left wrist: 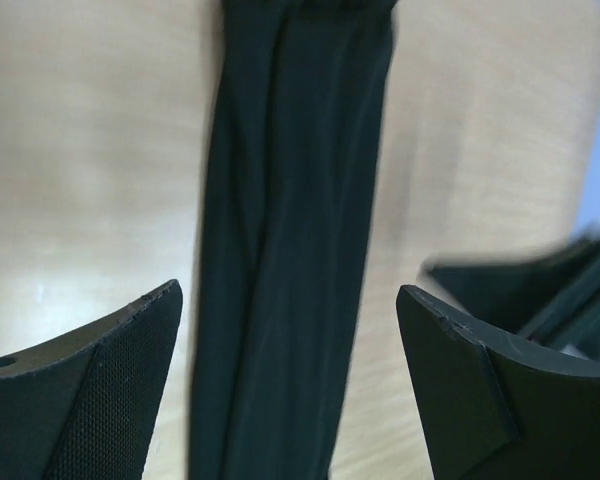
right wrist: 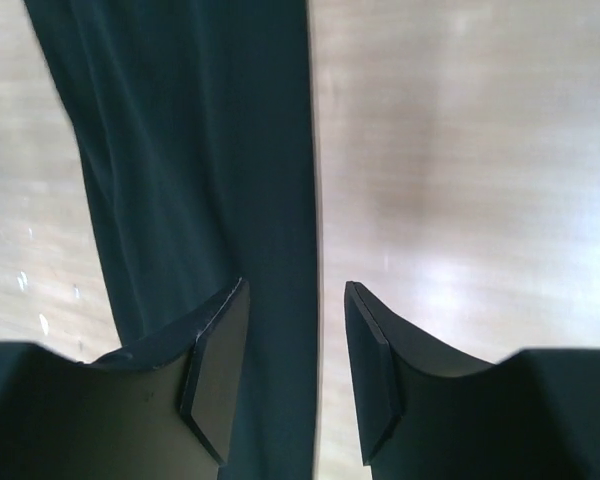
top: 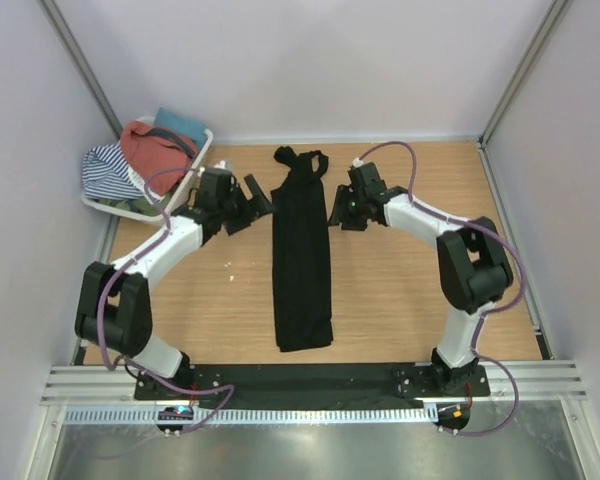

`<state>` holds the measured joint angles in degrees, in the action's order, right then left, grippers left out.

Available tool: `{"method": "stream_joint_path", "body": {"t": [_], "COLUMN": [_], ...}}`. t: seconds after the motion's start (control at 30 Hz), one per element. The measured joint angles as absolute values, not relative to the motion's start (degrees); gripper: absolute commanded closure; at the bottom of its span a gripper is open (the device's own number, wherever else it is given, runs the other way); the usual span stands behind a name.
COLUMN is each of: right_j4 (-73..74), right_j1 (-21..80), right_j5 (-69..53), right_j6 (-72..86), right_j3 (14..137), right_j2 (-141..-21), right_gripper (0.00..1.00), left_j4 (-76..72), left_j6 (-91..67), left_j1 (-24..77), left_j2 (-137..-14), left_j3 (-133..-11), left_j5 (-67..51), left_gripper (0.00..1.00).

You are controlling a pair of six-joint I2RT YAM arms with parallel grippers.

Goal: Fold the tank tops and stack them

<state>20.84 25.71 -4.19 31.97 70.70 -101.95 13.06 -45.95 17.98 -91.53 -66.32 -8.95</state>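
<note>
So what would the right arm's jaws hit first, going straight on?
Probably the edge of the black tank top, lying on the table beneath the open jaws; depth is unclear.

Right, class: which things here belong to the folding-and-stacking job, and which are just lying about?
Job in hand:
black tank top, folded into a long strip
rust-red tank top, in the basket

Lying about:
white basket
striped cloth, in the basket
teal cloth, in the basket
</note>
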Motion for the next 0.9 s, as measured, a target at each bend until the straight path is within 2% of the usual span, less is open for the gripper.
{"method": "stream_joint_path", "body": {"t": [0.27, 0.53, 0.77, 0.9], "right_j4": [15.9, 12.2, 8.8, 6.2], "right_j1": [21.4, 18.7, 17.2, 16.8], "right_j5": [-9.8, -13.4, -15.6, -17.0], "right_j6": [32.2, 33.3, 35.1, 37.1], "right_j3": [86.6, 97.6, 105.6, 110.1], "right_j2": [-121.1, -130.6, -137.0, -140.8], "right_gripper": [0.47, 0.46, 0.47, 0.52], "left_j4": [11.5, 9.3, 9.6, 8.3], "left_j6": [-47.0, -52.1, -55.0, -56.4], "left_j1": [27.9, 33.6, 36.9, 40.0], "left_j2": [-75.6, -63.7, -60.2, -61.3], "left_j3": [-43.5, -28.5, -22.3, -22.1], "left_j5": [-6.1, -5.0, -3.8, -2.8], "left_gripper": [0.12, 0.12, 0.13, 0.13]}}
